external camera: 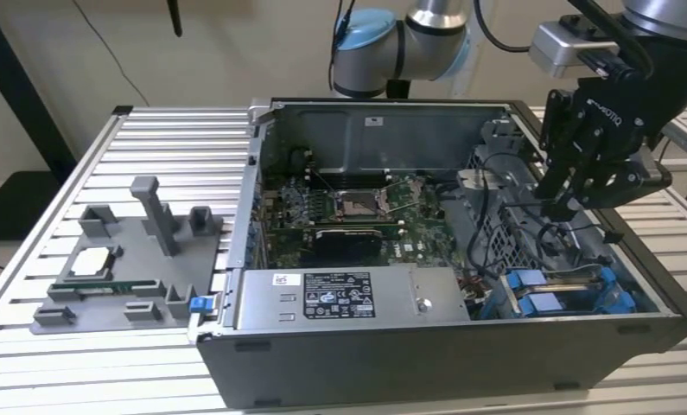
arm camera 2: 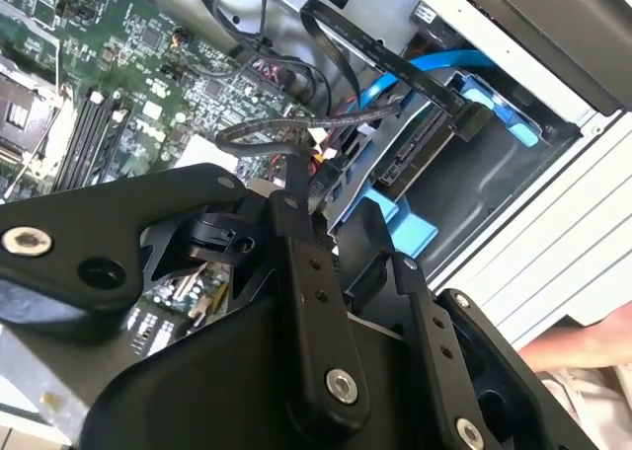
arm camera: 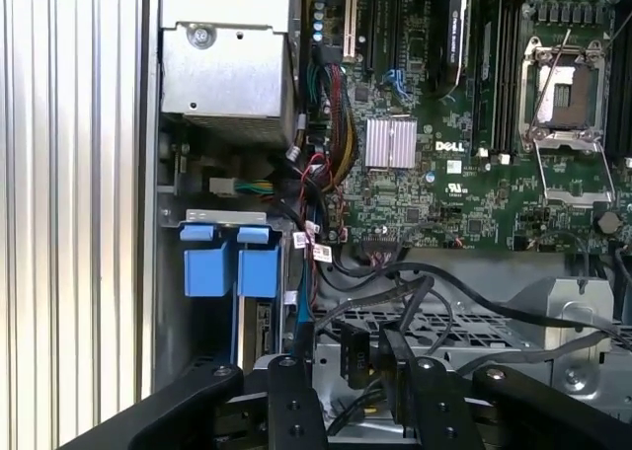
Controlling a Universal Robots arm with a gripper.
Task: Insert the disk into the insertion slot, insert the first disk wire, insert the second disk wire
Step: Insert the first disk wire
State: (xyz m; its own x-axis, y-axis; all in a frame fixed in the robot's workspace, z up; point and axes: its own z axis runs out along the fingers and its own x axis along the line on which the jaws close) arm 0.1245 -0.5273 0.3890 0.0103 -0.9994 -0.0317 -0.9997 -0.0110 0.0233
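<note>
Black linked gripper point(arm camera: 373, 359) hangs inside the case with a black wire point(arm camera: 420, 282) at its end; whether it clamps that wire I cannot tell. Just beside it, the silver-grey disk point(external camera: 556, 294) in its bright blue carrier sits in the dark-grey insertion slot point(arm camera 2: 513, 174), next to the perforated grey cage point(arm camera: 474, 327) of the open grey computer case point(external camera: 435, 363), which stands on a slatted metal table point(external camera: 159, 130).

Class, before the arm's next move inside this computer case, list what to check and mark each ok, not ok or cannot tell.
1. Disk sits in the insertion slot: ok, it seems.
2. Gripper hangs over the perforated cage, near the slot: ok.
3. Black wire connector held at the gripper: cannot tell.
4. Loose cables clear of the path: not ok, they cross the cage.
5. People clear: not ok, a person's hand lies beside the case.
</note>
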